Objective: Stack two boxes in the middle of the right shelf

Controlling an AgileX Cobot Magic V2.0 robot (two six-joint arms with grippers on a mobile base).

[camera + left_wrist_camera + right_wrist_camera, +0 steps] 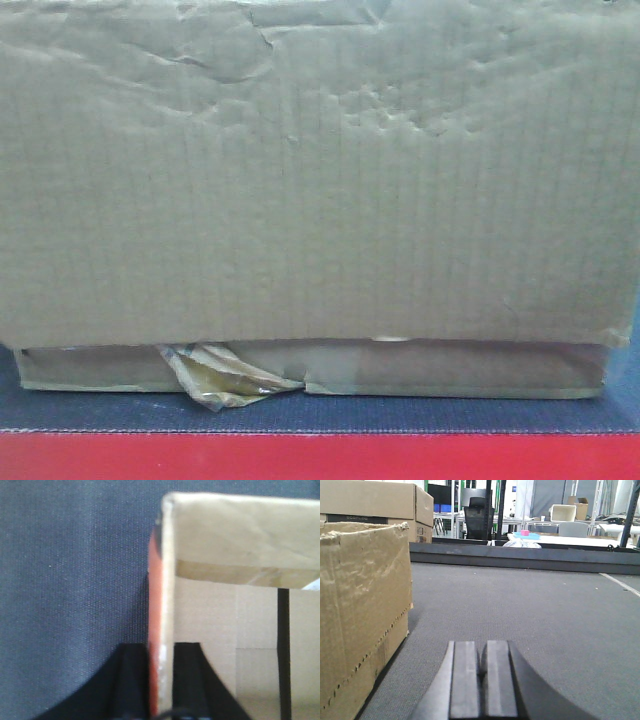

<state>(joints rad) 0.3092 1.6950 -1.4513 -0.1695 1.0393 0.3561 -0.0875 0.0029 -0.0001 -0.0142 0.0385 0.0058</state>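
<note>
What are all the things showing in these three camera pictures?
cardboard box: one, brown, dented, fills the front view; stands on the carpet.
tape tuft: one, yellowish, crumpled, at the box's lower edge.
carpet: one, grey-blue, under the box.
red strip: one, along the bottom of the front view.
farther boxes: at least two, brown, stacked behind the near box in the right wrist view.
office chair: one, black, far background.
white bin: one, on a far table.
left gripper: one, black, fingers either side of the box's wall, clamped on it.
right gripper: one, dark, shut and empty, low over the carpet.
</note>
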